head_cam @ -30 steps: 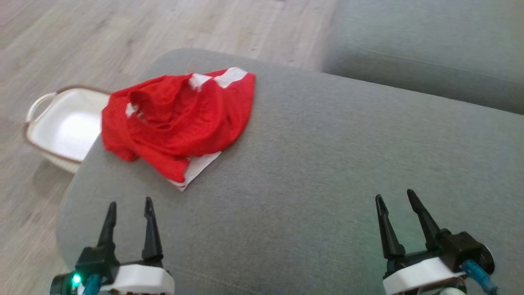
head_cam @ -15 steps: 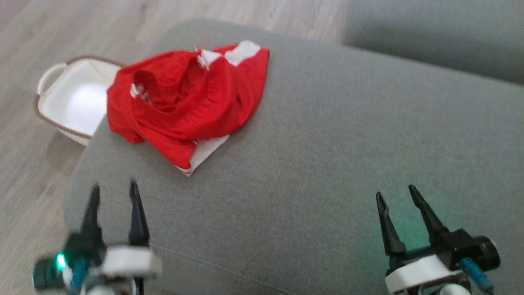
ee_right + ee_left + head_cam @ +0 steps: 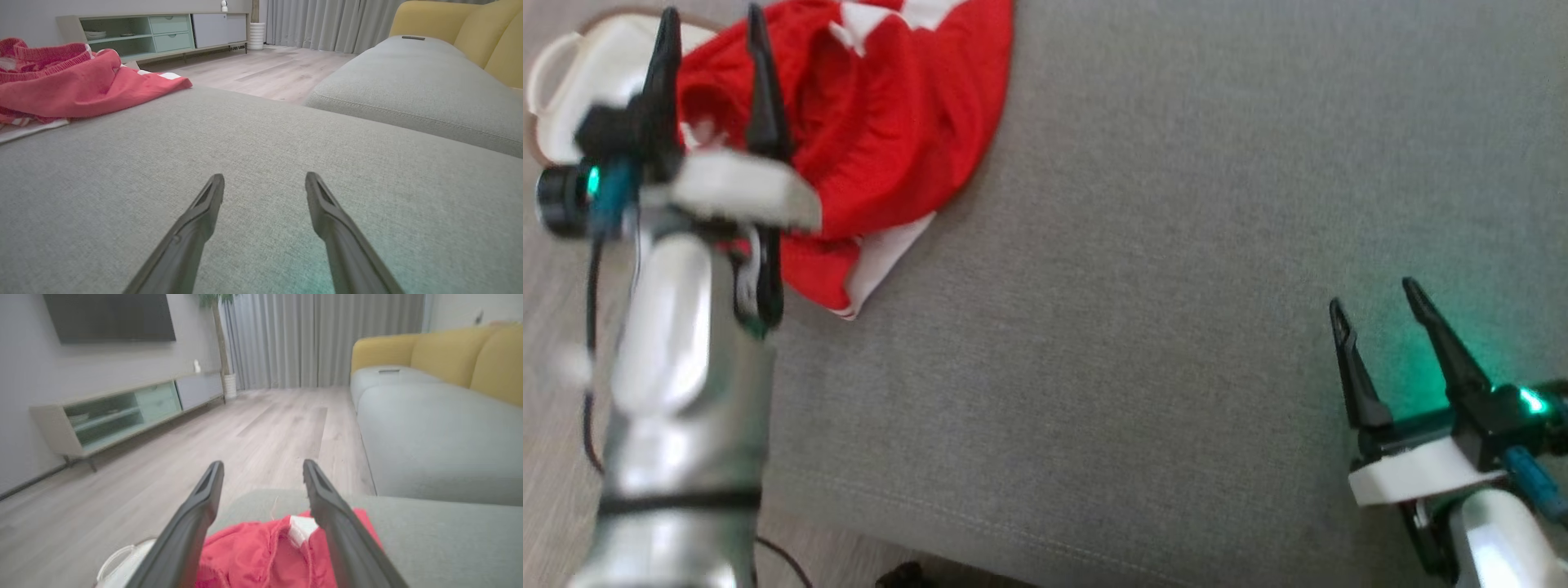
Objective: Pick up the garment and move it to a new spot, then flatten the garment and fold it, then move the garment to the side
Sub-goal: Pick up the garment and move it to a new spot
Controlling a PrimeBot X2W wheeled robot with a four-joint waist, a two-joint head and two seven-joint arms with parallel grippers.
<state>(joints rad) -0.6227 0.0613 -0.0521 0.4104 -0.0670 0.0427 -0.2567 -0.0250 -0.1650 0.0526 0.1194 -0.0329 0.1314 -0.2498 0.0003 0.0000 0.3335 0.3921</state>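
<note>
The garment (image 3: 890, 106) is a crumpled red piece with white trim, lying at the far left of the grey cushion (image 3: 1160, 286). My left gripper (image 3: 712, 20) is open and raised over the garment's left part, its fingers (image 3: 760, 73) pointing away from me. In the left wrist view the garment (image 3: 261, 555) lies below and between the open fingers, not gripped. My right gripper (image 3: 1372, 292) stands open over bare cushion at the lower right. From the right wrist view the garment (image 3: 73, 85) lies far to the left, and that gripper (image 3: 264, 179) holds nothing.
A white basket (image 3: 580, 73) with a brown rim sits on the wooden floor just left of the cushion, behind my left arm. A second grey seat (image 3: 416, 85) with yellow backrests lies beyond a gap. A low TV cabinet (image 3: 114, 412) stands along the wall.
The head camera has tilted down and closer. My left arm has risen and reached forward, from the near cushion edge to over the garment. The right gripper stays open but has come down close to the cushion.
</note>
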